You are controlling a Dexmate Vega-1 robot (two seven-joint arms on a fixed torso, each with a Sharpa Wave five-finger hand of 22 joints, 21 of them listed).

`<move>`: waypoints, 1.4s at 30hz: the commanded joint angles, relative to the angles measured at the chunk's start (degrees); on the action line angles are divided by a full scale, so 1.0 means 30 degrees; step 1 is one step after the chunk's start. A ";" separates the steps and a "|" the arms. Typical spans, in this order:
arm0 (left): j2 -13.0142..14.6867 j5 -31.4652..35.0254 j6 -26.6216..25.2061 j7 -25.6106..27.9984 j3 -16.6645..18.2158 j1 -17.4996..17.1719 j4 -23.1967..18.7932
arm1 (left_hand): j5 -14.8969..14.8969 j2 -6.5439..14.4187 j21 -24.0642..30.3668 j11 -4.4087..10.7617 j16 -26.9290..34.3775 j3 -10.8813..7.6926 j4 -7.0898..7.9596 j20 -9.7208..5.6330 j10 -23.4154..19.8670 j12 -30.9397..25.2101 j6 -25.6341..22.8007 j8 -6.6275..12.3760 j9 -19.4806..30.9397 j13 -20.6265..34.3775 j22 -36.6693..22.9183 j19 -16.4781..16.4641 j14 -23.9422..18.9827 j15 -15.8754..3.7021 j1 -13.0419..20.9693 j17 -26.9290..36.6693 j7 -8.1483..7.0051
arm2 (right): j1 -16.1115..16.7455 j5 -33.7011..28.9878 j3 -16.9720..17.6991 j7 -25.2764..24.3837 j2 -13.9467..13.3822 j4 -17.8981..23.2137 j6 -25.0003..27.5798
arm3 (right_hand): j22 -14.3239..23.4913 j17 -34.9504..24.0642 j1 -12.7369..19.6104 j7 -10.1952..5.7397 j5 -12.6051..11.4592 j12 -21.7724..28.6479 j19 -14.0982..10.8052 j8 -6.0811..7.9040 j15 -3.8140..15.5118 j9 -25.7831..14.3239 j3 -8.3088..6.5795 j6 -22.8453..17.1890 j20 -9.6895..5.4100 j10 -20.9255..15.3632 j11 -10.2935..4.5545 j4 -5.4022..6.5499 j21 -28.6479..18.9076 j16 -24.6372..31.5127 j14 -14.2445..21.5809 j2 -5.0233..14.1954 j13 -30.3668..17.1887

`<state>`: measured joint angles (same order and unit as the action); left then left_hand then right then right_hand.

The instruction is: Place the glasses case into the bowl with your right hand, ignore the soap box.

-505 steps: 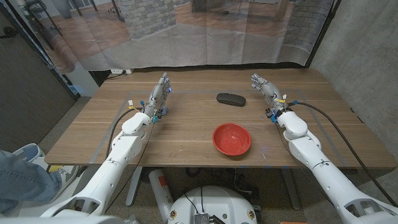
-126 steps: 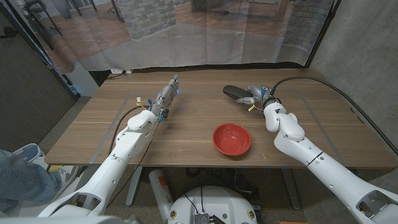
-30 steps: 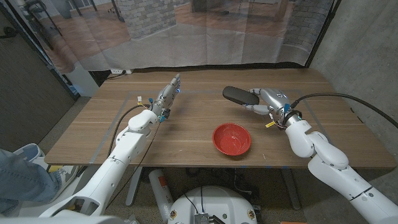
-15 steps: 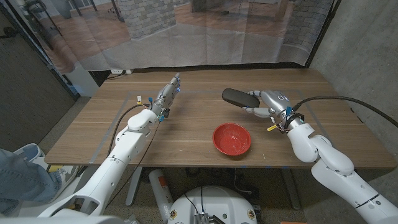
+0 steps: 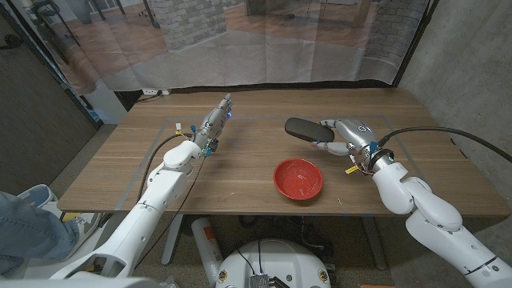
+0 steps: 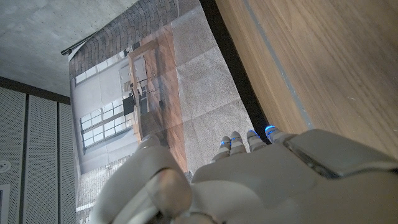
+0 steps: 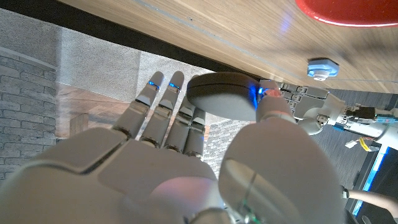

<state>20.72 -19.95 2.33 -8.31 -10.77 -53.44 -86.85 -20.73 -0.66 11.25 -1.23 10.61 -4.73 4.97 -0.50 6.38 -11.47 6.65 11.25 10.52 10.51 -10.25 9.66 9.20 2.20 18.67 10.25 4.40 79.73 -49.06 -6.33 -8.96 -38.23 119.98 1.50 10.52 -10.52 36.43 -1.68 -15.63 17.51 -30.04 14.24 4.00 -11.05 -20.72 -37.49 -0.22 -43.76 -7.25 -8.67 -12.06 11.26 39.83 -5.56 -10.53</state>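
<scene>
No legible text or labels anywhere.

Bare table [image 5: 240, 172] around bowl [image 5: 298, 178]

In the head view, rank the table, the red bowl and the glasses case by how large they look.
1. wooden table, by far the largest.
2. red bowl.
3. glasses case, held above the table in the right hand; being nearer the camera, it may look slightly larger than it is, yet still shows smaller than the bowl.
</scene>
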 commanded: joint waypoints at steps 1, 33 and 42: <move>0.0010 0.0087 -0.0162 0.0139 -0.0073 -0.0092 -0.0216 | 0.0016 0.0145 0.0064 0.0091 0.0045 0.0108 0.0008 -0.0037 -0.0084 -0.0084 -0.0063 0.0013 0.0051 0.0088 -0.0052 0.0477 -0.0046 -0.0045 0.0033 0.0067 -0.0062 | 0.0969 -0.0605 0.0724 0.0083 -0.0102 0.0524 -0.0432 | 0.0049 -0.0066 0.1243 -0.2574 -0.0039 -0.0145 -0.0021 0.0003 0.1991 -0.0110 -0.0387 -0.2761 -0.0107 -0.0841 -0.0876 0.0277 0.0044 -0.0023 0.0177 0.1213 -0.0056; -0.0138 0.0382 -0.0235 0.0206 -0.0313 0.0547 0.0159 | 0.0041 0.0204 0.0054 0.0091 0.0042 0.0221 -0.0001 -0.0030 -0.0054 -0.0067 -0.0068 0.0006 0.0050 0.0089 -0.0051 0.0540 -0.0031 -0.0055 0.0085 0.0067 -0.0066 | 0.2685 -0.1482 0.2165 0.0579 0.0053 0.1279 -0.1475 | 0.0049 -0.0067 0.1334 -0.2667 -0.0022 -0.0331 0.0044 -0.0136 0.2179 -0.0127 -0.0439 -0.2971 -0.0170 -0.0947 -0.0939 0.0298 0.0096 -0.0059 0.0184 0.1202 -0.0064; -0.0082 0.0700 -0.0405 0.0392 -0.0447 0.0620 0.0051 | 0.0046 0.0218 0.0050 0.0084 0.0033 0.0249 -0.0004 -0.0018 -0.0041 -0.0061 -0.0086 0.0010 0.0050 0.0089 -0.0051 0.0559 -0.0004 -0.0049 0.0098 0.0067 -0.0067 | 0.3130 -0.1830 0.2502 0.0707 0.0110 0.1465 -0.1748 | 0.0048 -0.0076 0.1365 -0.2679 -0.0029 -0.0427 0.0014 -0.0194 0.2169 -0.0132 -0.0459 -0.3015 -0.0188 -0.0901 -0.0896 0.0305 0.0090 -0.0175 -0.0163 0.1197 -0.0068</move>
<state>20.48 -18.51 1.55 -7.49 -11.79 -52.01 -86.71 -20.73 -0.66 11.25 -1.12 10.61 -4.24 4.98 -0.50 6.27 -11.48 6.65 11.25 10.52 10.51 -10.25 9.66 9.20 2.21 18.67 10.25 4.40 87.42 -53.25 -0.17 -7.57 -38.09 123.50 -3.02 10.52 -10.52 36.88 -1.90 -15.48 16.29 -29.72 13.47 3.70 -11.33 -20.72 -38.41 -0.53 -44.55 -7.65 -8.67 -11.84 10.80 39.28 -6.01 -10.53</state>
